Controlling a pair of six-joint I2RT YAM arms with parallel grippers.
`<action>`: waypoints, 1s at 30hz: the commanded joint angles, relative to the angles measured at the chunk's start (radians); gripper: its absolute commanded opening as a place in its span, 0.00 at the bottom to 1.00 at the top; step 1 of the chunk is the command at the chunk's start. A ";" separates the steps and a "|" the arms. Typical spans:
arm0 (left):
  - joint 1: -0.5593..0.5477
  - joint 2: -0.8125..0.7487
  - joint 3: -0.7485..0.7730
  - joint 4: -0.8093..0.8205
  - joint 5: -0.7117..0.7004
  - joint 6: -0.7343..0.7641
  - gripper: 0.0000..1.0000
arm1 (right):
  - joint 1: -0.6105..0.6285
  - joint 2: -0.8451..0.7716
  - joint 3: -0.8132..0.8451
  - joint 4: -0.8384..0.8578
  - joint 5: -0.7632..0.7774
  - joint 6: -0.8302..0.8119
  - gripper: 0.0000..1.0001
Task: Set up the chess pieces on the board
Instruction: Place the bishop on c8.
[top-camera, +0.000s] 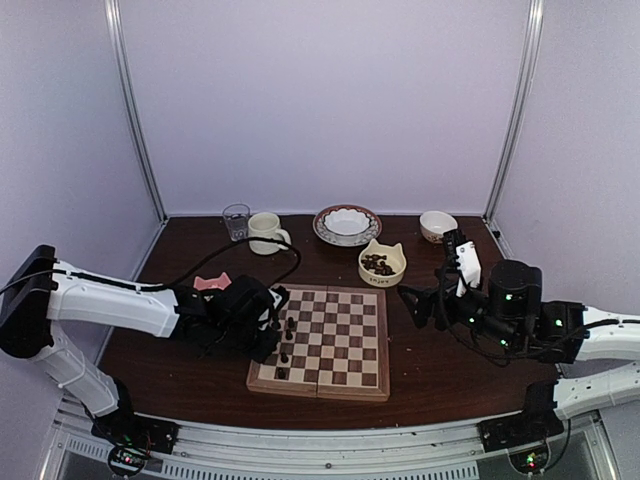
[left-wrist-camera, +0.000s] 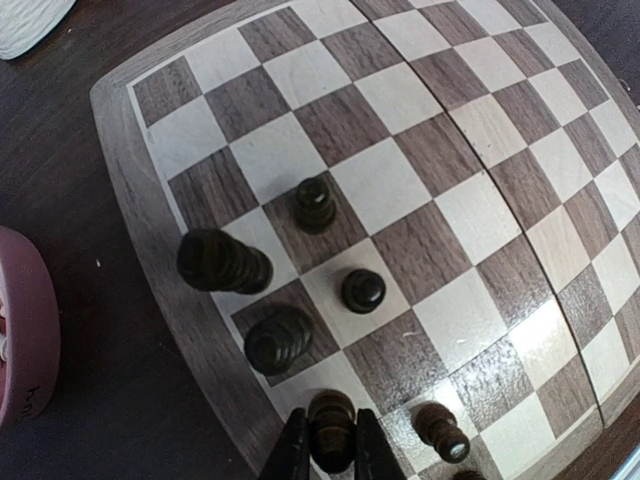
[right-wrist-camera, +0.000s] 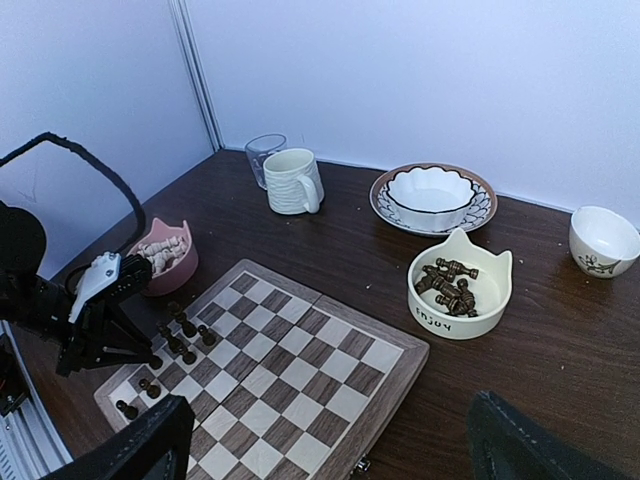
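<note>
Left claw (left-wrist-camera: 331, 452) clenches a dark brown turned chess piece (left-wrist-camera: 331, 415) upright at the chequered wooden board's (left-wrist-camera: 430, 200) left edge, probably seating it squarely.

The chessboard (left-wrist-camera: 400, 190) is smooth, satin-sheened wood with visible grain, the dark chess pieces (left-wrist-camera: 315, 205) are glossy turned wood, the table (left-wrist-camera: 60, 150) dark matt wood, and the cat-eared bowl (right-wrist-camera: 470, 318) glazed cream ceramic
</note>
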 joint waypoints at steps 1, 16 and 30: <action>0.006 0.020 0.038 0.033 0.012 0.016 0.12 | 0.004 -0.015 -0.004 0.021 0.002 -0.001 0.98; 0.005 0.009 0.037 0.009 0.009 0.017 0.27 | 0.004 -0.014 -0.003 0.021 -0.012 -0.001 0.98; 0.006 -0.072 0.067 -0.105 -0.029 0.006 0.31 | 0.004 -0.002 -0.004 0.048 0.000 -0.010 0.98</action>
